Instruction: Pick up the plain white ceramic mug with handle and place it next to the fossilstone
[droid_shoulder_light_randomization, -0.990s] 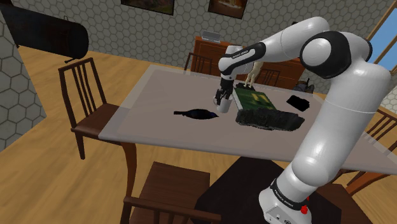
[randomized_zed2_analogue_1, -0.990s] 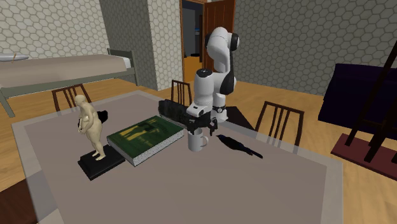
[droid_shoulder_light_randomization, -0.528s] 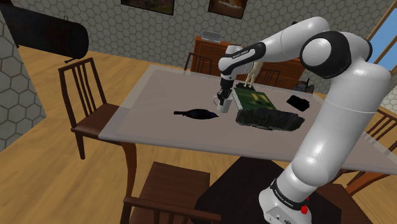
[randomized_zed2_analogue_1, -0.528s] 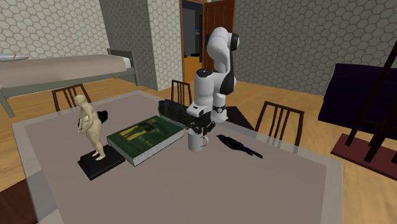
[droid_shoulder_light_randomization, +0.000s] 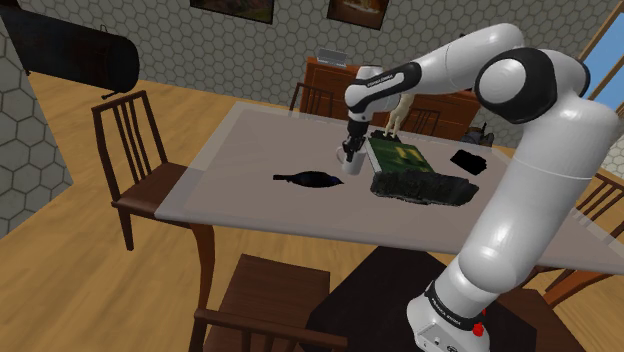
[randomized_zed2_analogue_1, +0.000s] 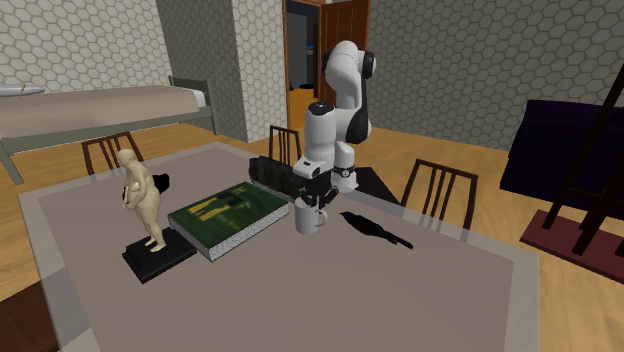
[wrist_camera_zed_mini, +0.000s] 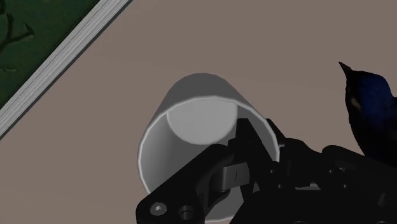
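Mug: the plain white ceramic mug with handle (randomized_zed2_analogue_1: 309, 218) is upright at the middle of the second exterior view, low over the grey table (randomized_zed2_analogue_1: 450, 290).
Pincer: the all-black pincer (randomized_zed2_analogue_1: 305, 197) points straight down onto the mug's rim and looks closed on its wall.
Stone: the dark, rough, oblong fossilstone (randomized_zed2_analogue_1: 270, 172) lies just up-left of the mug.
Arm: the white arm (droid_shoulder_light_randomization: 520, 150) arches over from the lower right of the shoulder view, wrist vertical.

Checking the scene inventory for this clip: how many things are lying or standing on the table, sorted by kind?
Mug: 1
Book: 1
Figurine: 1
Bird: 1
Dark stone: 1
Small black object: 1
Total: 6
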